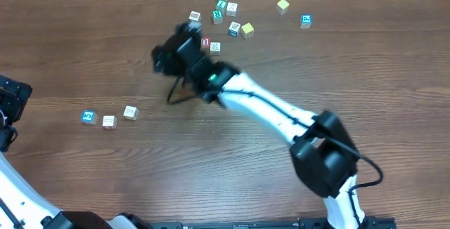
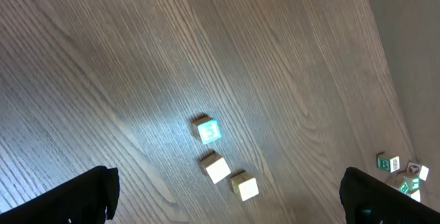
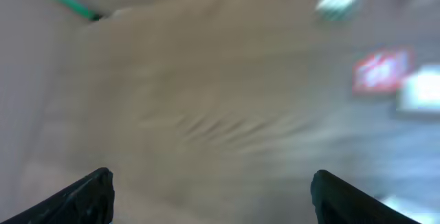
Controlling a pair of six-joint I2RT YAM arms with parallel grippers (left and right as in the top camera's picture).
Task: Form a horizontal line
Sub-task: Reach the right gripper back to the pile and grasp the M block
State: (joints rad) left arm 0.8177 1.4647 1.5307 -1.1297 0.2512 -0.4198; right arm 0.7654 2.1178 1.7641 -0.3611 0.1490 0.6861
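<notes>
Lying well apart from the right claw, a three-cube line

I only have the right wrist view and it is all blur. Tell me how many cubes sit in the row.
Observer: Three in the row: a blue cube at its left end, then two whitish ones.
Operator: Name that red smear.
Observer: A red-faced cube, with a whitish cube beside it, close to the right gripper.
Operator: Locate the left gripper.
Observer: The left gripper is open, with the row in sight between its jaws.
</notes>
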